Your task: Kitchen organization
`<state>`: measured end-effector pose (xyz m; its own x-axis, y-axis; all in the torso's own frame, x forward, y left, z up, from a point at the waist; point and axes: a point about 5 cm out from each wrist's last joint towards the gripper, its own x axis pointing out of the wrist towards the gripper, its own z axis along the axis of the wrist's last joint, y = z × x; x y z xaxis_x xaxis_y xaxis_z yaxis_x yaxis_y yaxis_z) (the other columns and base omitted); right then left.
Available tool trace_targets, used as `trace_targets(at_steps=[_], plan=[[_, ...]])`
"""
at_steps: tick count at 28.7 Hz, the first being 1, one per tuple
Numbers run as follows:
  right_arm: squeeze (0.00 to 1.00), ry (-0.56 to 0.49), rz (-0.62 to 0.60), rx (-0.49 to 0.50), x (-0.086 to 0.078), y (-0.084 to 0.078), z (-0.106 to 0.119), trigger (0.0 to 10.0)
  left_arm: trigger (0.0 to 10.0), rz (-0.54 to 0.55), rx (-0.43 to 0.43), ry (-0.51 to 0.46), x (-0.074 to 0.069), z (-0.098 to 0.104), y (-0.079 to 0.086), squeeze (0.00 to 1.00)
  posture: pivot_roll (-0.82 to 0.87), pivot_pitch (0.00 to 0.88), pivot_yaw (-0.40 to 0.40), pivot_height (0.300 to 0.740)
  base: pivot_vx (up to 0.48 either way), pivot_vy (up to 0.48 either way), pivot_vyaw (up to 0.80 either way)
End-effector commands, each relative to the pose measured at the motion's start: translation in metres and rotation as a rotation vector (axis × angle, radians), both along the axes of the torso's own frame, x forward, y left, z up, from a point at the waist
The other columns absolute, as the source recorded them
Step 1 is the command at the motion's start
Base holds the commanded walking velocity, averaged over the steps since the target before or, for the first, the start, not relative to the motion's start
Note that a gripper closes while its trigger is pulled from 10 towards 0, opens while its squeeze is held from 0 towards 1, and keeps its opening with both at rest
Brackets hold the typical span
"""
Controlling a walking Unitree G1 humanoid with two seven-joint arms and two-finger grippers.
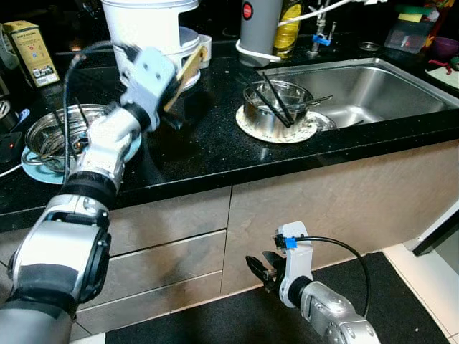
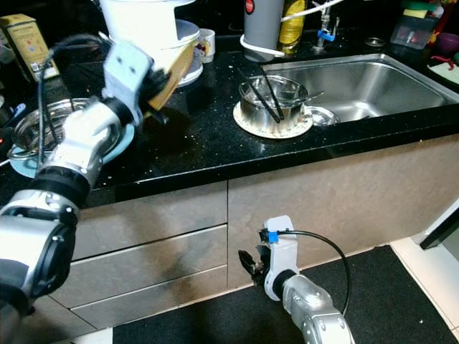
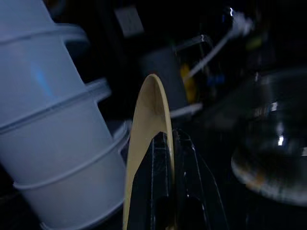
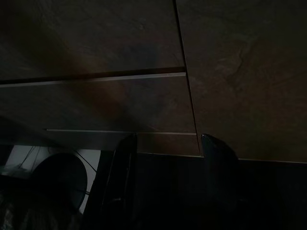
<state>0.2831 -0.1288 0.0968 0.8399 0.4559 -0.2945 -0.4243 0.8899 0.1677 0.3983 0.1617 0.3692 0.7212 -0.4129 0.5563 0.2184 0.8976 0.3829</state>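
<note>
My left gripper (image 1: 174, 97) is raised over the black counter (image 1: 201, 154), shut on a thin tan plate (image 1: 188, 68) held on edge. The left wrist view shows the tan plate (image 3: 148, 124) pinched between the black fingers (image 3: 184, 158), close to a stack of white tubs (image 3: 53, 134). The white tubs (image 1: 152, 29) stand at the back of the counter, just behind the plate. A steel pot (image 1: 276, 107) with black chopsticks in it sits on a round mat by the sink (image 1: 387, 79). My right gripper (image 1: 259, 269) hangs open low before the cabinet fronts.
A steel bowl (image 1: 57, 132) rests on a teal plate (image 1: 32, 168) at the counter's left. A yellow box (image 1: 30, 50), a grey canister (image 1: 259, 25) and an oil bottle (image 1: 289, 29) stand along the back. Drawers (image 1: 165, 251) are below, and a dark mat (image 1: 401, 287) covers the floor.
</note>
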Motion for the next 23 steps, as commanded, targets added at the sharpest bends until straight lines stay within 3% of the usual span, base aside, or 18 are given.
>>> trace_targets(at_steps=[1,9,10,13,14,15,18,20,22,23], plan=[[0.0,0.02,-0.011,-0.001,-0.001,-0.002,-0.006,10.0,0.0,-0.048,-0.038,-0.038,-0.004,0.012,-0.003,0.0,-0.09,0.18,-0.018,0.74,0.0,0.0,0.0],[0.0,0.021,-0.014,0.002,-0.003,-0.002,-0.006,10.0,0.0,-0.119,-0.163,-0.114,-0.014,0.029,0.003,0.0,-0.09,0.184,-0.017,0.74,0.0,0.0,0.0],[0.0,0.022,-0.015,0.002,-0.003,-0.002,-0.007,10.0,0.0,-0.17,-0.233,-0.131,-0.018,0.036,0.005,0.0,-0.09,0.184,-0.017,0.74,0.0,0.0,0.0],[0.0,0.022,-0.016,0.002,-0.003,-0.002,-0.007,10.0,0.0,-0.19,-0.261,-0.138,-0.019,0.038,0.006,0.0,-0.09,0.184,-0.017,0.74,0.0,0.0,0.0],[0.0,0.021,-0.017,0.003,-0.003,-0.002,-0.007,10.0,0.0,-0.265,-0.337,-0.148,-0.024,0.045,0.007,0.0,-0.08,0.191,-0.014,0.74,0.0,0.0,0.0],[0.0,0.021,-0.019,0.005,-0.002,-0.002,-0.006,10.0,0.0,-0.426,-0.461,-0.153,-0.032,0.054,0.008,0.0,-0.08,0.191,-0.013,0.74,0.0,0.0,0.0],[0.0,0.02,-0.019,0.007,-0.002,-0.002,-0.006,10.0,0.0,-0.645,-0.584,-0.141,-0.042,0.059,0.009,0.0,-0.08,0.191,-0.013,0.74,0.0,0.0,0.0],[0.0,0.02,-0.018,0.008,-0.002,-0.001,-0.006,10.0,0.0,-0.801,-0.638,-0.127,-0.05,0.059,0.011,0.0,-0.08,0.192,-0.013,0.74,0.0,0.0,0.0],[0.0,0.02,-0.017,0.008,-0.002,-0.001,-0.006,10.0,0.0,-0.845,-0.647,-0.122,-0.052,0.058,0.012,0.0,-0.08,0.192,-0.013,0.74,0.0,0.0,0.0],[0.0,0.02,-0.018,0.01,-0.002,-0.001,-0.006,10.0,0.0,-0.94,-0.638,-0.107,-0.059,0.056,0.014,0.0,-0.08,0.192,-0.011,0.74,0.0,0.0,0.0]])
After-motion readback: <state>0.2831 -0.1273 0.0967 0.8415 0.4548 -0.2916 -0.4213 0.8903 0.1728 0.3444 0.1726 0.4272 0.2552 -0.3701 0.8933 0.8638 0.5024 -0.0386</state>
